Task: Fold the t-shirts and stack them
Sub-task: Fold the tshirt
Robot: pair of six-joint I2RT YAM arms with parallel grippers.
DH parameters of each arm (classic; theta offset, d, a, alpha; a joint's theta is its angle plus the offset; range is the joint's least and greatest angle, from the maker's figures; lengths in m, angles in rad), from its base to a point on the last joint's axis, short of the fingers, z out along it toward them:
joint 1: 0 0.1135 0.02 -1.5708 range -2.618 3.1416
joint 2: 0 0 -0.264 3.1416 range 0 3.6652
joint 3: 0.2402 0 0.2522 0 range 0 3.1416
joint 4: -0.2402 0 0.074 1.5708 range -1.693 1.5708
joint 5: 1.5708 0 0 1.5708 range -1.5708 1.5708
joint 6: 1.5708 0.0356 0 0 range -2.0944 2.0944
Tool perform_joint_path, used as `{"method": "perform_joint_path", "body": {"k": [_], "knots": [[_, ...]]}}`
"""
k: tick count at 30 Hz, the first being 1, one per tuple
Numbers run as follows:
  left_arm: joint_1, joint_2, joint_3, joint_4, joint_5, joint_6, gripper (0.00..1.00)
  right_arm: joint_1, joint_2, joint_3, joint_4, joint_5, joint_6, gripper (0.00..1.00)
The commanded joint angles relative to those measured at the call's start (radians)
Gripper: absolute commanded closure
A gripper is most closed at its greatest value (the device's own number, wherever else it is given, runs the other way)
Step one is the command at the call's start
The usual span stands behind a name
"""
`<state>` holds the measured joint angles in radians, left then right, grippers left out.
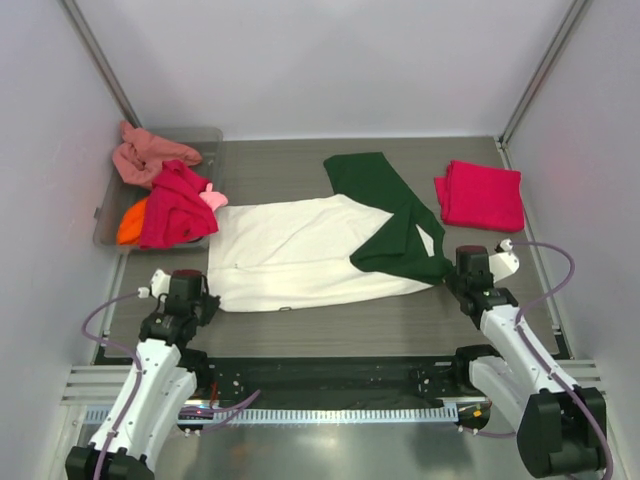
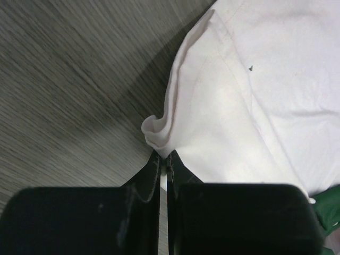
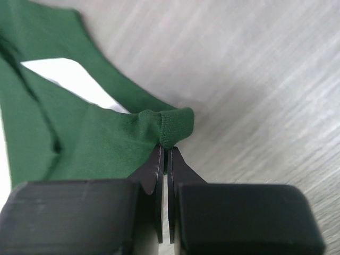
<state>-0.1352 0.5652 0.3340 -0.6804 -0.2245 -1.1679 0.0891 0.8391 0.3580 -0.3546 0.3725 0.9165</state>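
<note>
From above, I see the cream-white t-shirt [image 1: 300, 255] with green sleeves spread flat in the middle of the desk [image 1: 330, 325]. My left tool [image 2: 163, 159] is clenched on its white bottom corner at 8 o'clock. My right tool [image 3: 166, 153] pinches a green hemmed edge at 4 o'clock. A folded crimson t-shirt [image 1: 480, 195] lies at 2 o'clock. Crumpled shirts [image 1: 165, 200] heap in a grey tray [image 1: 205, 138] at 10 o'clock.

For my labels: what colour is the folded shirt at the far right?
Plain crimson-pink; the folded shirt shows best in the top view.
</note>
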Motion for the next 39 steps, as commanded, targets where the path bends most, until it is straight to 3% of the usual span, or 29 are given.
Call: {"method": "perform_joint_path", "body": {"k": [1, 8, 11, 16, 20, 23, 25, 29, 32, 39], "knots": [[0.000, 0.028, 0.132, 0.044, -0.013, 0.022, 1.00, -0.006, 0.028, 0.146, 0.003, 0.052, -0.007, 0.99], [0.002, 0.171, 0.453, -0.111, -0.062, 0.100, 1.00, -0.006, 0.069, 0.427, -0.121, 0.097, -0.045, 0.99], [0.002, 0.124, 0.413, -0.110, -0.040, 0.106, 1.00, -0.006, 0.005, 0.398, -0.156, 0.126, -0.065, 0.99], [0.002, 0.039, 0.179, -0.051, 0.042, 0.045, 1.00, -0.006, -0.081, 0.240, -0.245, 0.074, -0.021, 0.99], [0.002, 0.047, 0.192, -0.008, 0.057, 0.039, 1.00, -0.008, -0.107, 0.222, -0.224, 0.088, -0.014, 0.99], [0.002, 0.134, 0.368, -0.030, 0.019, 0.073, 1.00, -0.008, -0.016, 0.370, -0.224, 0.112, -0.036, 0.99], [0.003, 0.198, 0.507, -0.082, 0.002, 0.094, 1.00, -0.008, 0.034, 0.553, -0.253, 0.102, -0.048, 0.99], [0.003, 0.309, 0.924, -0.206, -0.012, 0.151, 1.00, -0.006, 0.078, 0.874, -0.311, 0.094, -0.070, 0.99], [0.005, 0.311, 1.081, -0.252, -0.010, 0.169, 1.00, -0.008, 0.051, 1.010, -0.340, 0.076, -0.117, 0.99], [0.003, 0.277, 1.261, -0.265, 0.109, 0.162, 1.00, -0.006, -0.008, 1.246, -0.363, -0.030, -0.231, 0.99]]}}
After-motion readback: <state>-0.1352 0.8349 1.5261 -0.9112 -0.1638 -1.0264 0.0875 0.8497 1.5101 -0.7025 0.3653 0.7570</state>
